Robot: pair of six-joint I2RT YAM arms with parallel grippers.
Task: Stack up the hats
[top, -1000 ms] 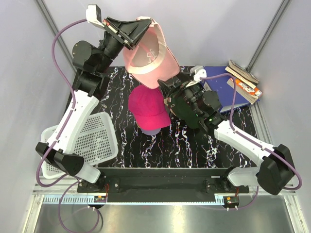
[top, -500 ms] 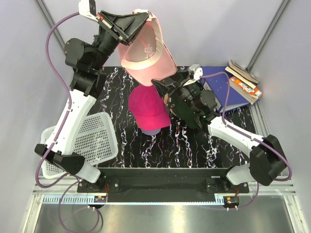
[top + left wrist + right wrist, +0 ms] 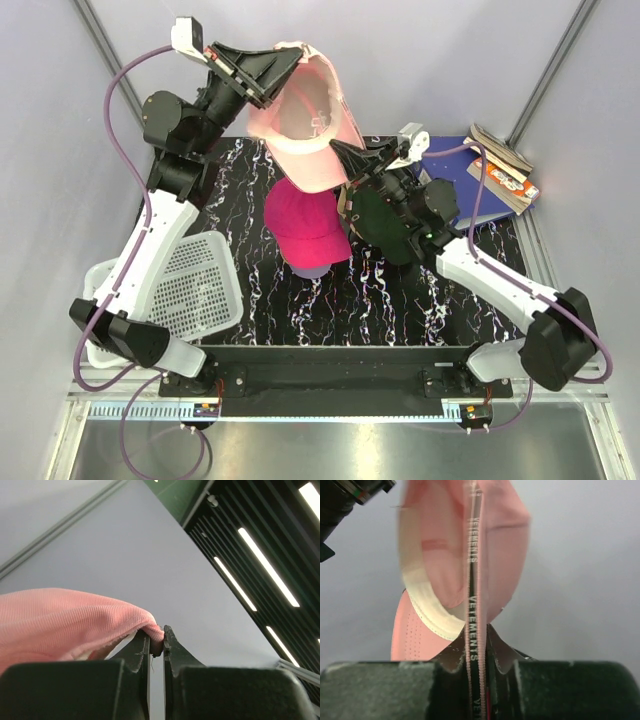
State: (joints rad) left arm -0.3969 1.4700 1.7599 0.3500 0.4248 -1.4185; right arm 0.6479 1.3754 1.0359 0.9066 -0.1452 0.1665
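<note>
One magenta hat (image 3: 303, 228), top behind pink hat (image 3: 300, 135)

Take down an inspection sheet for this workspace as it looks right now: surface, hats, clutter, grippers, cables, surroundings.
Surface: black marbled mat, no spills seen.
Job's things: light pink cap held in the air above the mat, opening toward the top camera; magenta cap lying on the mat below it, with a lavender edge showing under its brim.
Clutter: white mesh basket at the left edge; blue folder and books at the far right.
Grippers: left gripper shut on the pink cap's fabric; right gripper shut on its lettered strap.
Cables: purple cables loop along both arms, clear of the caps.
Surroundings: grey walls; dark slatted ceiling with bright strip lights.
</note>
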